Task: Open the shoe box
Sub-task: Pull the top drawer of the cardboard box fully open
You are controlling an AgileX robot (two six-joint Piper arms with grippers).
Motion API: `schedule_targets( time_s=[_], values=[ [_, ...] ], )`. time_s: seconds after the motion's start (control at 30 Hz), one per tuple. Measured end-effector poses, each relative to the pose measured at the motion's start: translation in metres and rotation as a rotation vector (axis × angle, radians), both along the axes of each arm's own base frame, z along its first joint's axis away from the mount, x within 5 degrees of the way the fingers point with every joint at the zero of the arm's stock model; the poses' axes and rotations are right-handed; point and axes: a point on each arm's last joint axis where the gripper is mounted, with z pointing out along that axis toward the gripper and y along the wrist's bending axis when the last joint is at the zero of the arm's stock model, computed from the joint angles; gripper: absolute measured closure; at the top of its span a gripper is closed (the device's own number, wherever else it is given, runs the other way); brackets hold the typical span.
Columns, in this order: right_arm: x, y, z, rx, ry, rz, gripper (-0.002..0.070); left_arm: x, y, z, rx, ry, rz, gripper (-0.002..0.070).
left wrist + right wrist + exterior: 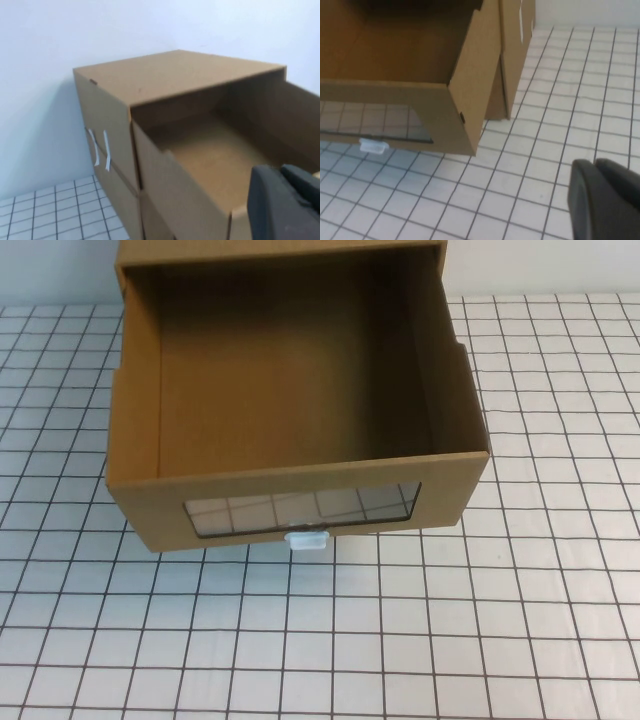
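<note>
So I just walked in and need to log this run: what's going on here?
Nothing is being handled right now. The shoe box's drawer is pulled out and empty, its clear pull tab free. The left gripper hovers near the open drawer; the right gripper, shut and empty, hangs over the tiled table off the box's front corner.

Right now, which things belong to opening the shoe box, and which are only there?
Job: shoe box; its drawer, pulled out; pull tab; right claw, shut, above table right of it; left claw, left of drawer.
Only there: table; white strips on box side.
</note>
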Motion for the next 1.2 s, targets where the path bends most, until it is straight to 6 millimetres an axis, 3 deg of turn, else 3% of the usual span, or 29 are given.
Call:
schedule_targets(
  time_s=[0.23,0.5,0.67,0.9,1.2],
  values=[
    [-0.027,-0.010,-0.042,0.116,-0.186,-0.026,0.0689,-0.006,0.004,-0.064,-0.007,0.009,0.021,0.0677],
    [-0.022,-0.011,-0.086,0.143,-0.199,-0.055,0.0690,0.007,0.007,-0.124,-0.020,0.003,0.093,0.0677],
    [-0.020,-0.010,-0.096,0.137,-0.180,-0.059,0.0690,0.007,0.006,-0.133,-0.007,0.031,0.091,0.0677],
    [-0.020,-0.010,-0.096,0.137,-0.175,-0.058,0.0689,0.005,0.003,-0.146,0.044,0.163,0.051,0.0677],
    [-0.019,-0.011,-0.096,0.104,-0.196,-0.062,0.0690,0.004,0.002,-0.150,0.059,0.203,0.039,0.0677]
  ],
)
